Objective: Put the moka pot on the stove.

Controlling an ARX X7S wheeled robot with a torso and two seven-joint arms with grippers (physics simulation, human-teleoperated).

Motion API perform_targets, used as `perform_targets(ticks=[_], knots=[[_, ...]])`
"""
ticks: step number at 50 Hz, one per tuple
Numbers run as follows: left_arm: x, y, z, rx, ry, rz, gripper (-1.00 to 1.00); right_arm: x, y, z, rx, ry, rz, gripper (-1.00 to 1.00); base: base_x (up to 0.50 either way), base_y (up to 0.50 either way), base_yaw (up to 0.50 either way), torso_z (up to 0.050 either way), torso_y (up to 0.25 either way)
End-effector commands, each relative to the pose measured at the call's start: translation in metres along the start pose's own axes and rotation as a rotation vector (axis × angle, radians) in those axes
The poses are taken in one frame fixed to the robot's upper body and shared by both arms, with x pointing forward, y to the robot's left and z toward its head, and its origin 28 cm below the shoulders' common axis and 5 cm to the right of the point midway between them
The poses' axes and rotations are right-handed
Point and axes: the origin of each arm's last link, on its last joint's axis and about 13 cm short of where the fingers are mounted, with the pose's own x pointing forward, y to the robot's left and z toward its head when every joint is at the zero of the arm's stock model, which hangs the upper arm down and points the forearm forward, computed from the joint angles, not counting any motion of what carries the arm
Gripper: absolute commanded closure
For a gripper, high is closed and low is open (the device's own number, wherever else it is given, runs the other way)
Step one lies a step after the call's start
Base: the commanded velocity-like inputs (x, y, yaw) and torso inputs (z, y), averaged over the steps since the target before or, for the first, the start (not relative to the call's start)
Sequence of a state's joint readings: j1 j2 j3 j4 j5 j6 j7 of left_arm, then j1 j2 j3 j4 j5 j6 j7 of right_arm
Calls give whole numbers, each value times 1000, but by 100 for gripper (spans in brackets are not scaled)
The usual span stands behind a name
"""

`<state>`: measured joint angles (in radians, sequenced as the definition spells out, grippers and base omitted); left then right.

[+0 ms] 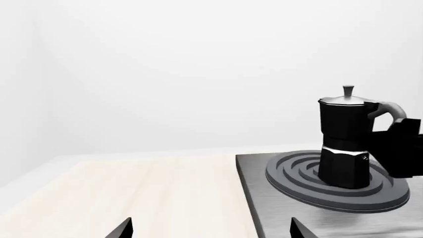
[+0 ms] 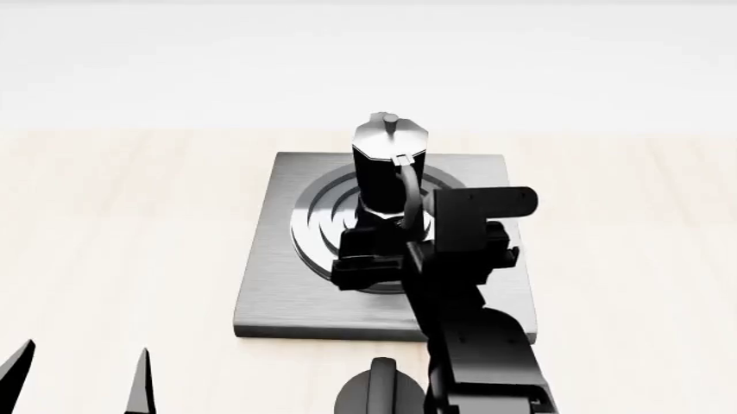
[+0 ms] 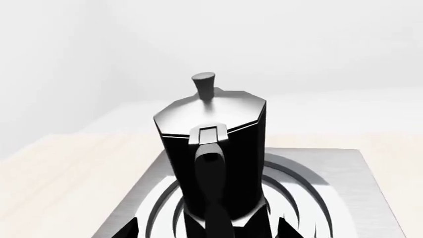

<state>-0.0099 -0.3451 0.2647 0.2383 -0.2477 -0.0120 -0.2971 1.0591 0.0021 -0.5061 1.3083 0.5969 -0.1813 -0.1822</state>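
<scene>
The moka pot (image 2: 389,164) stands upright on the ring burner of the stove (image 2: 271,293), its silver lid and knob on top and its handle toward me. In the right wrist view the moka pot (image 3: 211,144) fills the middle, and my right gripper (image 3: 206,229) is open with one finger on each side of the handle, not pressing it. From the head view my right gripper (image 2: 392,246) sits just in front of the pot. My left gripper (image 1: 211,230) is open and empty over the wooden table, left of the stove (image 1: 261,188) and well away from the moka pot (image 1: 343,144).
A black round knob (image 2: 374,392) sits at the stove's near edge, under my right arm. A light wooden tabletop (image 2: 116,224) surrounds the stove. A plain white wall stands behind. My left gripper's fingertips (image 2: 141,379) show at the lower left.
</scene>
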Motion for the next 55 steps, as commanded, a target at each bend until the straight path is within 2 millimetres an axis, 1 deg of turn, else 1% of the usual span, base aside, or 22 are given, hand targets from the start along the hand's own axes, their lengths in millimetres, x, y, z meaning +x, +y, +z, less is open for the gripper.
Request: perform_targets(ticks=[1,5,13,25,31,43,55], knots=[[0,0,1,-10,-3,1,-100,-1,-1,-3,-21,-38,3,-100,0,0,0,0,0],[0,1,1,-10,-3,1,-100,-3,-1,-5,-50,-64,-17,-100,0,0,0,0,0],[-1,0,2,-9,-5,-1,-100,-4,1,-8,-66,-99,5,-100,0,0,0,0,0],[0,0,2,-8,-7,-3,-100,-5,1,-7,-116,-155,-4,-100,0,0,0,0,0],[0,0,3,-8,-8,-2,-100,-20,7,0,-119,-209,17,-100,0,0,0,0,0],[1,0,3,-8,-7,-4,-100,-44,13,10,-116,-274,40,-100,0,0,0,0,0],[1,0,3,-9,-8,-6,-100,-61,18,17,-113,-318,58,-100,0,0,0,0,0]])
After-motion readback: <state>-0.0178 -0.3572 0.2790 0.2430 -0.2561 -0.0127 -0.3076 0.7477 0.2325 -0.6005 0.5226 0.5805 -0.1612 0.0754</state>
